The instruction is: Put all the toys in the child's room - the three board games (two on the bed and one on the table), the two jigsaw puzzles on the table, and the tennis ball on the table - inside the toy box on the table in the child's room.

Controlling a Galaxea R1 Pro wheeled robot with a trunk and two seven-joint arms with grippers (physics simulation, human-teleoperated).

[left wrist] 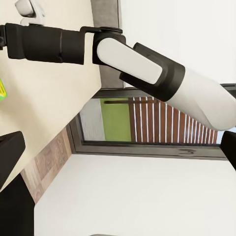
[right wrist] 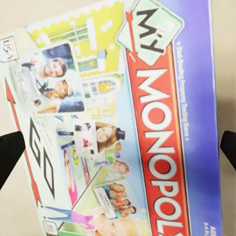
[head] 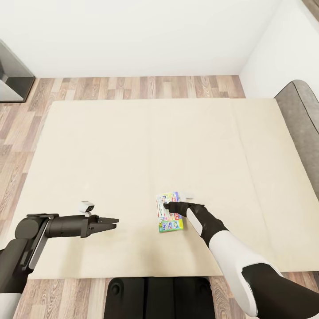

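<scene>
Right, the right end effector [head: 167, 206] sits low over the board game [head: 170, 212], its dark fingertips [right wrist: 11, 156] spread wide to either side of the lid in the right wrist view, nothing between them yet. The box (a Monopoly edition, white, green and blue, lettering clear in the wrist view) lies flat on the beige mattress of the bed [head: 133, 146], near the edge closest to the robot. It seems the fingers straddle the lid rather than an edge, so the step in hand looks like lining up a pick.

To do this well, I'd judge the fingers need to bracket the narrow sides of the box and press down into the soft mattress to get under or around the thin rim; a flat box on bedding gives little to bite on, and a skewed close may just push it away.

Meanwhile the left end effector [head: 113, 220] hangs level over bare mattress, well apart from the box, fingers wide apart and carrying nothing. The toy box is elsewhere.
</scene>
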